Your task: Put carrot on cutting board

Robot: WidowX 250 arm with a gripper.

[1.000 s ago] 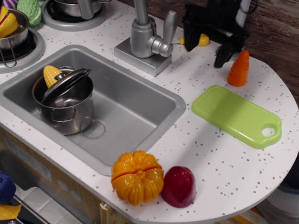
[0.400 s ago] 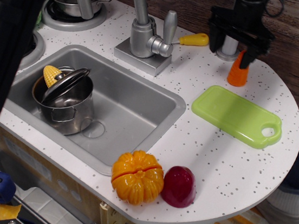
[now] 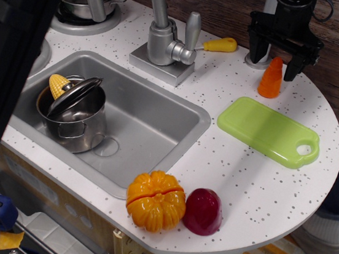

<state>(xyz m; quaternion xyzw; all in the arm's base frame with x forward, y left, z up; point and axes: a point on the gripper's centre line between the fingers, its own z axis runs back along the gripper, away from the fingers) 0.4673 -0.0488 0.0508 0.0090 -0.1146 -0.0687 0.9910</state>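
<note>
At the near edge of the white speckled desk (image 3: 254, 193) lie an orange pumpkin (image 3: 155, 201) and, touching it on the right, a dark red rounded piece (image 3: 203, 211). Behind them on the left is the sink (image 3: 151, 122), which holds a steel pot (image 3: 75, 115) with a tilted lid and a piece of corn. On the right lies the green cutting board (image 3: 268, 131), flat, its handle hole toward the desk's right edge. Just beyond the board the carrot (image 3: 271, 78) stands upright on the desk, not on the board. The black tool (image 3: 282, 59) is released, its two fingers spread on both sides of the carrot's tip. Left of it are a yellow handle (image 3: 221, 45) and the faucet (image 3: 165, 37).
</note>
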